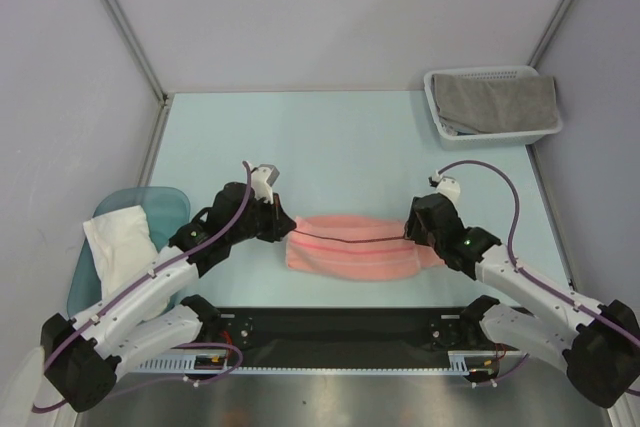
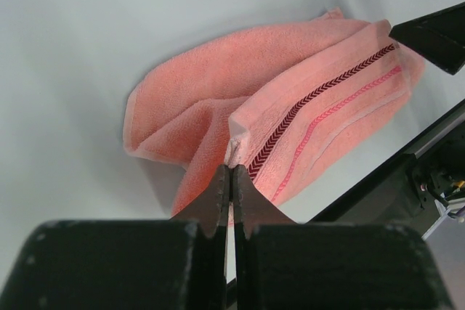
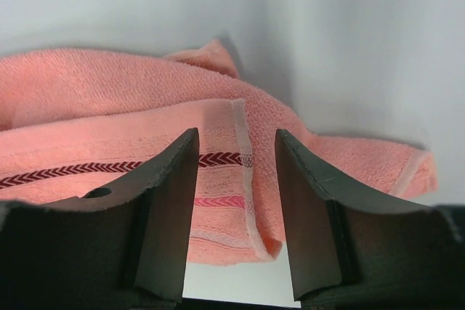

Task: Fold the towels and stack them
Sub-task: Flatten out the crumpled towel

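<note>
Top external: your pink towel [image 1: 360, 247] ran left-right mid-frame, left gripper [image 1: 283, 228] clamped on its left corner, right gripper [image 1: 412, 231] gaping astride the right hem.

The surface [image 1: 350, 147] is pale blue and flat. Plain grey-purple walls [image 1: 330, 7] stand on three sides of it. A thin metal bar [image 1: 120, 22] runs up each back corner. At the near edge there is a black strip [image 1: 340, 325], then shiny metal [image 1: 340, 397]. The light is soft and even.

No legible text, label or number appears anywhere.
</note>
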Controlling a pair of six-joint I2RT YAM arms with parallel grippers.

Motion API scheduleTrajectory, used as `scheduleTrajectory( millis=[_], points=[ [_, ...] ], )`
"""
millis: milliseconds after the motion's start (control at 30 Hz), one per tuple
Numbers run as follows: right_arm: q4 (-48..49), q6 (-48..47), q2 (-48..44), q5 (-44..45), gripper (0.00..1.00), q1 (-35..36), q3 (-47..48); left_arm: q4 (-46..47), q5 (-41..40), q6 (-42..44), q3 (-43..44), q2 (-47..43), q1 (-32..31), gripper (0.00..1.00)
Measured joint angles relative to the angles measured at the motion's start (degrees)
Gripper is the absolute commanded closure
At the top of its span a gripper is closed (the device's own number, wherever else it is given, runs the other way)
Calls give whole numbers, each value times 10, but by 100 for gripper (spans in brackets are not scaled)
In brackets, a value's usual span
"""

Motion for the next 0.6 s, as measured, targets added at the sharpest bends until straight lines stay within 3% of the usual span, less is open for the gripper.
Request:
scheduleTrajectory(
  millis=[467,567,600],
  points=[
    [56,-7,40,-35,53,-3,-25,2,0,0,0,0,0,100],
    [66,-10,42,-38,60,-7,-30,2,1,0,0,0,0,100],
    [69,-10,42,-40,69,-8,-31,2,1,0,0,0,0,100]
  ],
)
